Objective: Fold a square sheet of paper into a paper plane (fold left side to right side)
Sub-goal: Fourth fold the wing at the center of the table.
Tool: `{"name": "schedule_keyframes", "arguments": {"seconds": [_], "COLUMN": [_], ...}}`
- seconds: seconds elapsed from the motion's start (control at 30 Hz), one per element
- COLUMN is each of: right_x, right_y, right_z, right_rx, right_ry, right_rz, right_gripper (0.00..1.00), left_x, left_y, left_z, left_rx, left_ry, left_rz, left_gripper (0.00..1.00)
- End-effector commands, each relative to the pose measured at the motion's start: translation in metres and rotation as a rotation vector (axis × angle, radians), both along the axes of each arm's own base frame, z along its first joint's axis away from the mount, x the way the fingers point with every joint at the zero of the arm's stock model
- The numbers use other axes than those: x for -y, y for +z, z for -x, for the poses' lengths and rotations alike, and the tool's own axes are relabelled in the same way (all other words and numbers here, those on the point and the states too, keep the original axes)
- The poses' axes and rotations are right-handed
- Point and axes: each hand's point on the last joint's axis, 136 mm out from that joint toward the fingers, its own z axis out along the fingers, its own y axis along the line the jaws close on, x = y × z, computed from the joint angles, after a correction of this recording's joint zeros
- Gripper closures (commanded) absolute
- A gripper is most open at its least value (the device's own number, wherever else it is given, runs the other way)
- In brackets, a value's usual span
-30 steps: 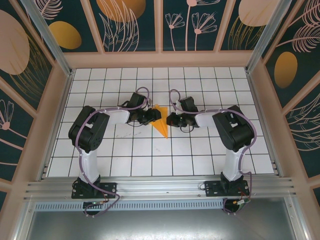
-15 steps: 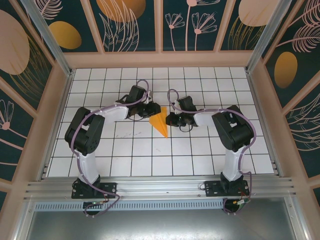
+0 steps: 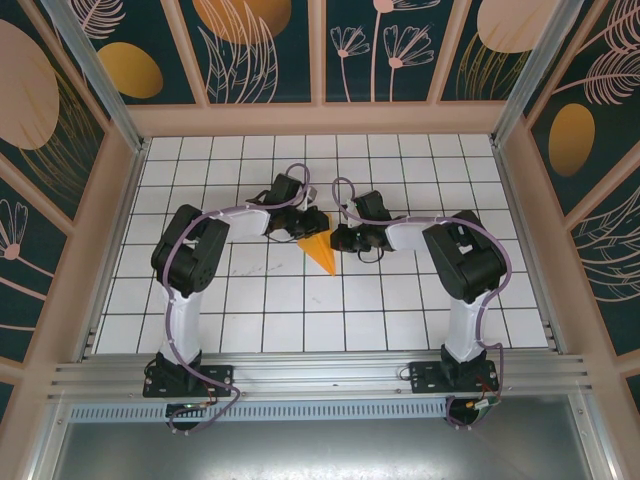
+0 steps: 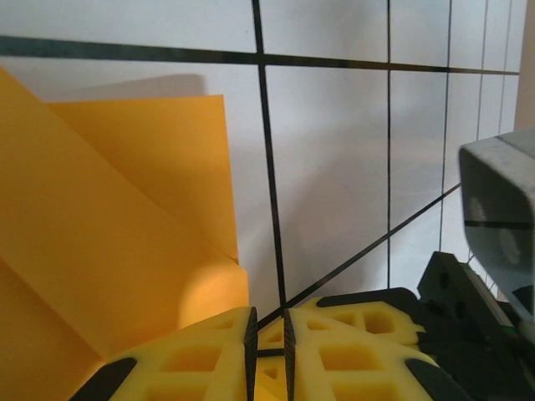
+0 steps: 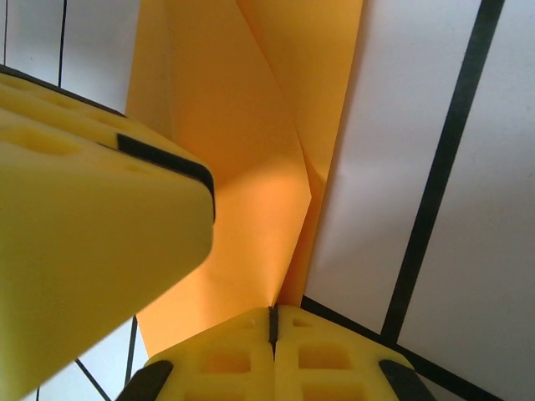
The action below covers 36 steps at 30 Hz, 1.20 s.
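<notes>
Folded paper sheet (image 3: 320,250); left fingers (image 3: 307,226), right fingers (image 3: 340,239) at wide end

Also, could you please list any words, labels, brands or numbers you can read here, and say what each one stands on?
None: no word, number, label or brand can be read in any view. The folded orange paper is plain, the table carries just black grid lines, and the walls carry flower and oval patterns.
</notes>
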Motion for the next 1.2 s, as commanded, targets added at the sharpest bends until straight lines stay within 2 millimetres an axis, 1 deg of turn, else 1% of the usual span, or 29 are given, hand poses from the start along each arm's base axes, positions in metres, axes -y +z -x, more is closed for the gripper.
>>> {"name": "schedule_keyframes", "arguments": {"seconds": [0.0,0.17,0.33,0.53,0.6,0.67,0.77,0.83,0.9,0.97,1.0,1.07,1.17], "right_x": [0.009,0.009,0.010,0.004,0.002,0.002,0.005,0.007,0.009,0.009,0.008,0.004,-0.010], "right_y": [-0.033,-0.032,-0.031,-0.021,-0.012,0.000,0.023,0.040,0.055,0.064,0.065,0.064,0.060], "right_z": [0.019,0.019,0.020,0.015,0.011,0.004,-0.004,-0.005,-0.004,0.005,0.011,0.024,0.042], "right_rx": [-0.081,-0.078,-0.075,-0.051,-0.032,-0.002,0.039,0.073,0.099,0.098,0.088,0.046,-0.011], "right_ry": [0.012,0.017,0.020,0.022,0.019,0.009,-0.016,-0.028,-0.033,-0.018,-0.002,0.031,0.090], "right_rz": [0.103,0.108,0.108,0.077,0.063,0.049,0.021,0.002,-0.017,-0.043,-0.056,-0.096,-0.149], "right_gripper": [1.00,1.00,1.00,1.00,0.97,0.93,0.83,0.75,0.69,0.67,0.68,0.73,0.82], "left_x": [-0.001,-0.010,-0.019,-0.025,-0.028,-0.031,-0.035,-0.036,-0.036,-0.036,-0.036,-0.036,-0.036], "left_y": [-0.009,-0.027,-0.041,-0.054,-0.060,-0.064,-0.069,-0.072,-0.073,-0.073,-0.072,-0.072,-0.071], "left_z": [0.001,0.007,0.010,0.018,0.022,0.025,0.029,0.031,0.032,0.032,0.031,0.032,0.031], "left_rx": [-0.005,-0.028,-0.036,-0.056,-0.066,-0.074,-0.079,-0.084,-0.087,-0.087,-0.085,-0.084,-0.082], "left_ry": [-0.015,-0.001,0.011,0.015,0.017,0.019,0.023,0.025,0.024,0.024,0.024,0.022,0.022], "left_rz": [-0.037,-0.084,-0.132,-0.157,-0.166,-0.174,-0.190,-0.194,-0.192,-0.190,-0.189,-0.188,-0.187], "left_gripper": [0.79,0.79,0.79,0.80,0.80,0.80,0.80,0.80,0.80,0.80,0.80,0.80,0.80]}}
